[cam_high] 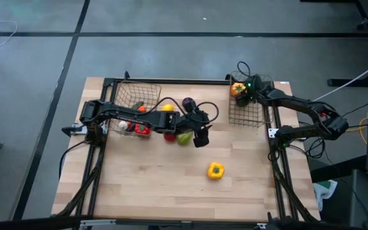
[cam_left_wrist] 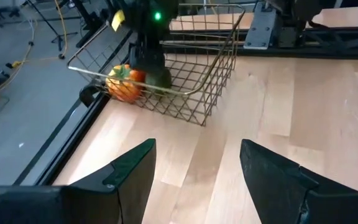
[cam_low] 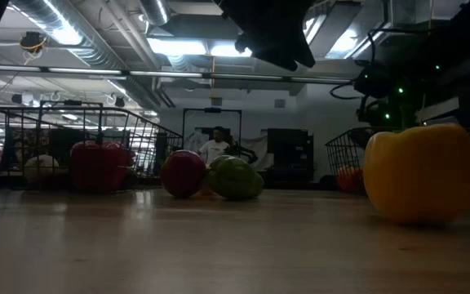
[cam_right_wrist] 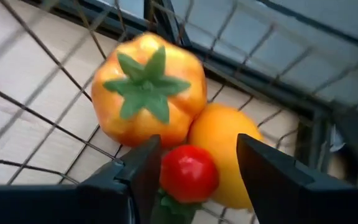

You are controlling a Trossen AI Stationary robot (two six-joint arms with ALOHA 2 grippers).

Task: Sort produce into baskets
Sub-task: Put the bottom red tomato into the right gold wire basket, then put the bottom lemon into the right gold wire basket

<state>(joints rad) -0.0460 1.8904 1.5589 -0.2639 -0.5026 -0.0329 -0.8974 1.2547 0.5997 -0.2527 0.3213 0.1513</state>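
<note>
My right gripper (cam_high: 240,89) is open, low inside the right wire basket (cam_high: 248,116). In the right wrist view its fingers (cam_right_wrist: 143,165) stand on either side of a tiny red tomato (cam_right_wrist: 188,173). The tomato lies beside an orange pepper (cam_right_wrist: 148,93) and an orange-yellow fruit (cam_right_wrist: 225,146) on the basket floor. A gap shows on one side of the tomato. My left gripper (cam_high: 202,138) is open and empty above mid-table, next to a red piece (cam_high: 169,135) and a green piece (cam_high: 184,138). A yellow pepper (cam_high: 215,170) stands alone nearer the front.
The left basket (cam_high: 136,91) holds several pieces, among them a red pepper (cam_low: 98,166). A purple eggplant (cam_high: 188,102) and a yellow lemon (cam_high: 167,108) lie by it under the left arm. Bare wood lies around the yellow pepper (cam_low: 421,171). A person stands far back in the room (cam_low: 215,147).
</note>
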